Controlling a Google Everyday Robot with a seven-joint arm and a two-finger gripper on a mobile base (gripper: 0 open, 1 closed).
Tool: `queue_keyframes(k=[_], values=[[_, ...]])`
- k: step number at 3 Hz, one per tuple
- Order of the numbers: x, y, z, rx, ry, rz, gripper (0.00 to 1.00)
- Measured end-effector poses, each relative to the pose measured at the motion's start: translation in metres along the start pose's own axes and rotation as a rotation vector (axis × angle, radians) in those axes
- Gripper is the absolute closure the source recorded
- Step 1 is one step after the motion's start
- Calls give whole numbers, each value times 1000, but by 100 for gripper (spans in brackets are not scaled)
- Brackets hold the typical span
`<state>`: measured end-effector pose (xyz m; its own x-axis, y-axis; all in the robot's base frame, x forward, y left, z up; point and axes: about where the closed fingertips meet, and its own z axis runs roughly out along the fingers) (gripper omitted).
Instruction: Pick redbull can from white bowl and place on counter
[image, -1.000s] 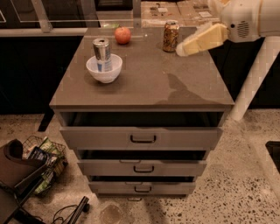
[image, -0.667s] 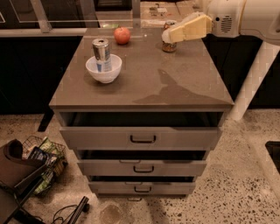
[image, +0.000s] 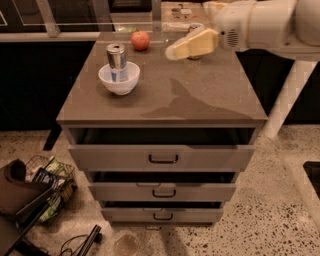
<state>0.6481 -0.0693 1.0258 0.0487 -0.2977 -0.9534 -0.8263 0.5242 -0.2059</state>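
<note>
Gripper (image: 175, 50), cream-coloured and wedge-shaped, is seen hanging above the far part of the counter (image: 210, 95), carried on a bulky white arm (image: 260, 25) that reaches in from the picture's right. Whether the gripper is open or closed cannot be told from this view; no object is seen in its grasp.

The redbull can (image: 117, 62) is pictured to the left of the gripper and somewhat nearer the camera, well apart from it. The can is stood upright inside the white bowl (image: 120, 86), its shiny top raised above the rim. The bowl is set on the counter near the left edge.

A red apple (image: 140, 40) is placed on the counter to the gripper's left, between the gripper and the bowl but farther back. A second can (image: 194, 56) is largely hidden behind the gripper, only its top being shown just above and its lower end just beneath. The arm's dark shadow (image: 190, 102) is cast on the counter below the gripper, toward the front edge.

Beneath the counter, three drawers with dark handles are stacked, and the top drawer (image: 162, 157) is pulled slightly out. A wire basket (image: 50, 185) is left on the speckled floor far down to the gripper's left.
</note>
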Motion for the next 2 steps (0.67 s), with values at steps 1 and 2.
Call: queue_keyframes(k=[1,2], values=[[11,16,42,-24,17,-2,0],[19,27,85,-64,-6,29,0]])
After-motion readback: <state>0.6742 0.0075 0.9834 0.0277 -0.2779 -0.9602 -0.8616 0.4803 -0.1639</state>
